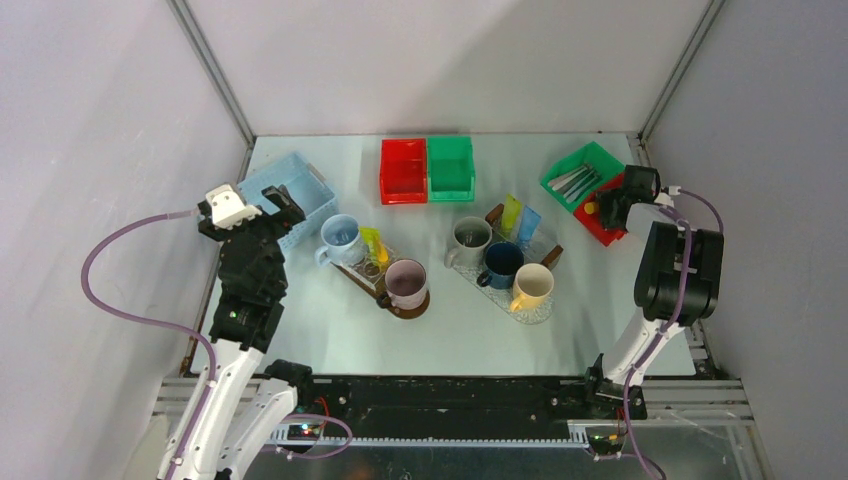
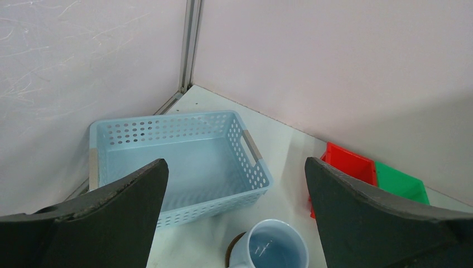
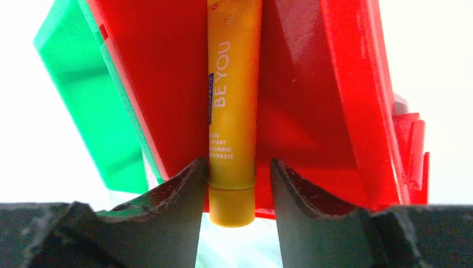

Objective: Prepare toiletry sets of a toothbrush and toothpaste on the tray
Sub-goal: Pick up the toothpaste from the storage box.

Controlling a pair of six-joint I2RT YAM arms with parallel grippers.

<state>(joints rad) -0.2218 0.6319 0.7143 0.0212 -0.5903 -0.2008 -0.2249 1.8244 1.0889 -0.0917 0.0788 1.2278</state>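
An orange toothpaste tube [image 3: 231,111] lies in the red bin [image 3: 312,100], its cap sticking out over the bin's edge. My right gripper [image 3: 237,167] straddles the tube's cap end. The left finger touches it and a small gap shows at the right finger. In the top view this gripper [image 1: 608,208] is at the red bin [image 1: 605,225] on the far right. Pale toothbrushes [image 1: 572,180] lie in a green bin beside it. A lime tube [image 1: 375,245] sits on the left tray [image 1: 352,277]. Green [image 1: 511,212] and blue [image 1: 528,225] tubes sit on the right tray [image 1: 545,258]. My left gripper [image 1: 275,205] is wide open and empty.
A light blue basket [image 2: 178,162] lies under my left gripper [image 2: 234,167], with a blue mug [image 2: 276,248] just in front. Several mugs stand on the two trays. An empty red bin [image 1: 403,170] and a green bin [image 1: 451,167] stand at the back middle.
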